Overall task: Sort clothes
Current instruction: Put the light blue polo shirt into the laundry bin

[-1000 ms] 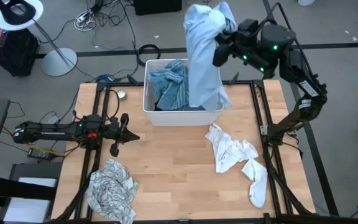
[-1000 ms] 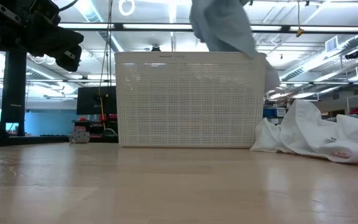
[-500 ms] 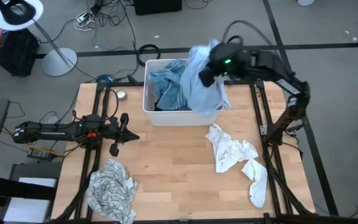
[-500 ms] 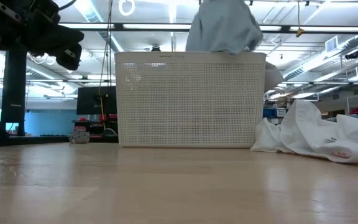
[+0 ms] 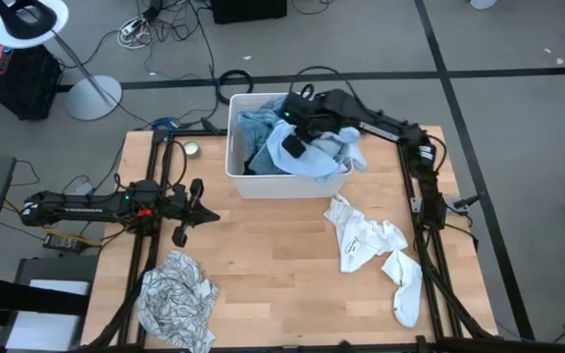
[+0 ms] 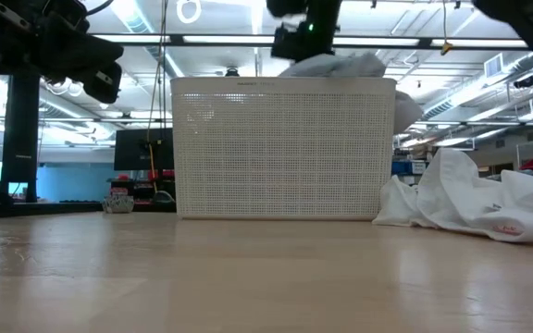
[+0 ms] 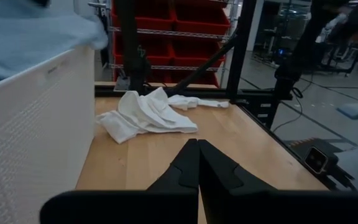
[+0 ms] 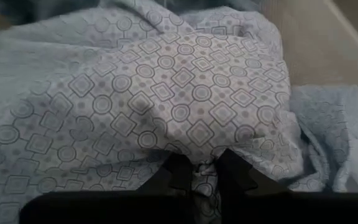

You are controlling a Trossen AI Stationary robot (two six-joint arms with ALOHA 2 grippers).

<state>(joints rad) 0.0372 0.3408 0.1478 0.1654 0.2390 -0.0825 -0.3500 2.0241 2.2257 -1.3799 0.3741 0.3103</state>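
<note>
Presently, the right gripper [image 5: 292, 132] is lowered into the white tub [image 5: 238, 178], its fingers pinched on a fold of the light-blue shirt [image 8: 166, 99], which is bunched inside the tub with one edge draped over the tub's wall. The left gripper [image 5: 196, 208] is parked beside the tub, fingers pressed together, empty. A white garment and a patterned top [image 5: 175, 294] lie outside the tub. If the fold is released now, the draped edge may be dragged out or slide over the wall.
</note>
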